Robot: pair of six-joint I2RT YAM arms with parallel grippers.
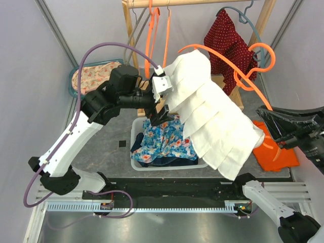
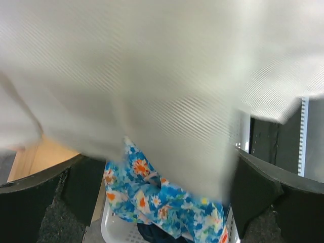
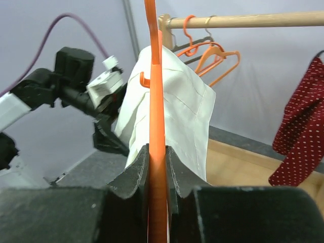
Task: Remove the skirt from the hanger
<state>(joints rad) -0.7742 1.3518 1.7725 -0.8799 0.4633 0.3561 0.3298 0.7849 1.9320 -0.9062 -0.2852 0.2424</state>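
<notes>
So there's a white bin on the table stuffed with blue floral fabric, a red dotted top hanging off the wooden rail, an orange cloth far right, and a teal basket back left.

Top view: the left arm climbs from its base at near left, elbow raised, black forearm reaching right over the worktop. The left hand angles downward. In its wrist view the fingers stand wide apart.

The right arm leaves its base at near right, wrist out at the right edge. The right hand points left, fingers pressed tight on the orange hanger.
</notes>
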